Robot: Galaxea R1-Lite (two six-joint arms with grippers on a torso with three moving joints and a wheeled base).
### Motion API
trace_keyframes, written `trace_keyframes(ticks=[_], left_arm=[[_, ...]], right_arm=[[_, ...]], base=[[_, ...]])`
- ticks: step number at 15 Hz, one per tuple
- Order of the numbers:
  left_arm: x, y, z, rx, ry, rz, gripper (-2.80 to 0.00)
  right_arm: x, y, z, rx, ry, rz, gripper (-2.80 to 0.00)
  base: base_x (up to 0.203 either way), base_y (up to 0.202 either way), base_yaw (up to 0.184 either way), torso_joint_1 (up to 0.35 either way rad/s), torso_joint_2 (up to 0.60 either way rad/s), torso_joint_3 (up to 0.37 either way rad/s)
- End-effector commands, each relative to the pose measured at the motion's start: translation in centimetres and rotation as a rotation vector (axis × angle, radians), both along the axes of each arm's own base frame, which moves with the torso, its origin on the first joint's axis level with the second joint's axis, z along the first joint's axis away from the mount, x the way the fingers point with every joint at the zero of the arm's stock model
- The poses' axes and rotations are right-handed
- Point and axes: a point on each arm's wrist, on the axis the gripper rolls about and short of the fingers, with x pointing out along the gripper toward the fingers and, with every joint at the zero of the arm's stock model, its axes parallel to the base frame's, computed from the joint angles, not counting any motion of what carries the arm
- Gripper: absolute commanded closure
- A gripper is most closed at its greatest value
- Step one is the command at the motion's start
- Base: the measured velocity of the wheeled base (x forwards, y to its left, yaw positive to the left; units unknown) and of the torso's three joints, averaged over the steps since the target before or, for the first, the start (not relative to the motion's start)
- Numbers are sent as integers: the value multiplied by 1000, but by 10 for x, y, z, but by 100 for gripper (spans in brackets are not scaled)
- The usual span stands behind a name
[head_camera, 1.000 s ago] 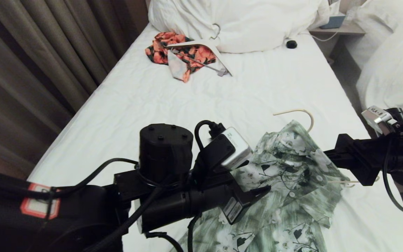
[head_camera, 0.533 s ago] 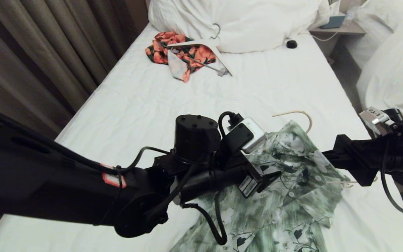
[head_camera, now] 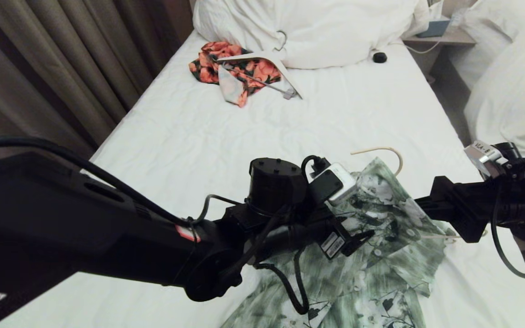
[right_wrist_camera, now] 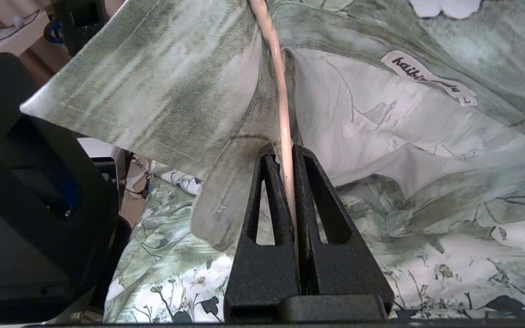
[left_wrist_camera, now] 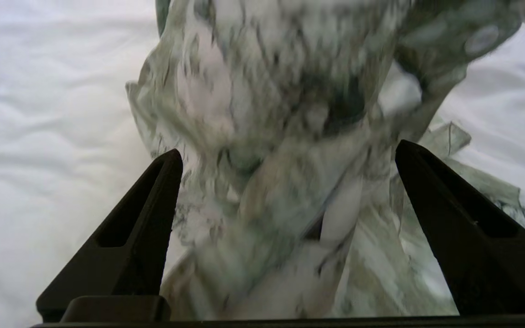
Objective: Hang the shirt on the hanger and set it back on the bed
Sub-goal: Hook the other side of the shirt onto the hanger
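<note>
Shirt (head_camera: 381, 237) spread over the near end of the bed (head_camera: 226, 132), collar end lifted clear of the sheet, tail trailing toward the bed's near edge. Raised there by the hanger (right_wrist_camera: 282, 114) inside it, thin cream wire running up under the cloth beside the neck label (right_wrist_camera: 426, 77), with the hook (head_camera: 392, 152) poking out past the collar toward the head of the bed. Held up by the right gripper (right_wrist_camera: 290, 155), reaching in from the bed's right side and clenched tight on that wire, probably to keep the frame steady while the cloth is settled over it. Left gripper (left_wrist_camera: 287, 148) over the middle of the bed's near end, spread wide and grasping nothing, patterned fabric lying between the two fingers; by the look of it, lined up for a fresh pinch on the front of the shirt. Looks partly done: one shoulder seemingly threaded, the rest loose and rumpled. At the head of the bed, well apart from all this, an orange-red floral garment (head_camera: 239, 70) with a thick white hanger (head_camera: 262, 57) on top, set against the pillows (head_camera: 317, 32), and a small black object (head_camera: 379, 57) close by. Counted: two garments, two hangers, two grippers, one small black object.
</note>
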Motion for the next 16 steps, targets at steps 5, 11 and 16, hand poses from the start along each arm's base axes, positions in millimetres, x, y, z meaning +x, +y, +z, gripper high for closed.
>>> trace_keyframes(ticks=[5,11,16], left_arm=[[3,-16,-10,25,-25,-26,0],[3,-17,-12,30,-22,-27,0],[3,-15,-11,27,-23,-23,0]], right_arm=[[2,2,-5,9,30,11,0],[6,3,-2,49,12,38,0],[6,2,0,48,-5,35,0]], base=[[0,0,0,0,0,0],[0,0,0,0,0,0],[0,0,0,0,0,0]])
